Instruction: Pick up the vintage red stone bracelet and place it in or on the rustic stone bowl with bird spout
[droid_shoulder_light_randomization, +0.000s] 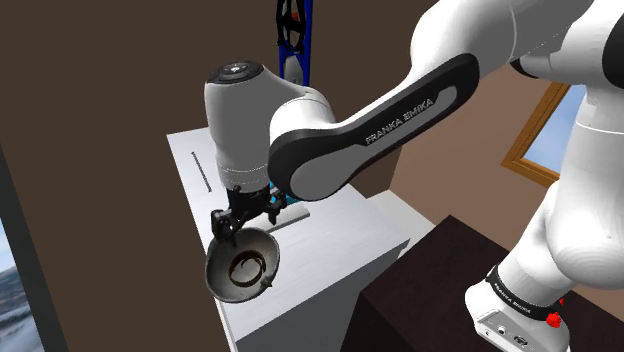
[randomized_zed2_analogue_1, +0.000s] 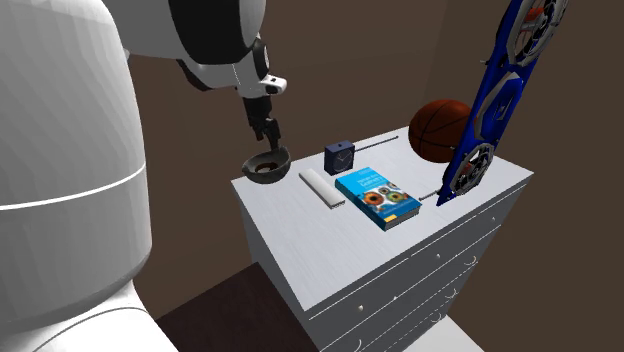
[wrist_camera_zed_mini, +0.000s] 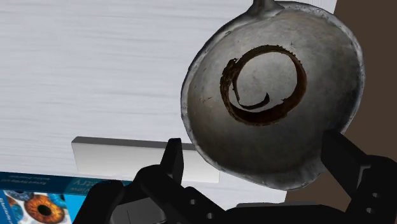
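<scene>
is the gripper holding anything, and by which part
Nothing: the black gripper is open, and the dark reddish-brown bracelet lies inside the round grey bowl.

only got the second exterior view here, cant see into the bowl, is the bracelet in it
Observer: Yes. The wrist view shows the dark reddish-brown bracelet lying flat on the bottom of the grey bowl.
Operator: gripper let go?
Observer: The gripper is open; its fingers stand apart and clasp nothing.
Operator: which way is the spout
Observer: The spout is on the rim farthest from the gripper, pointing away from it.
</scene>
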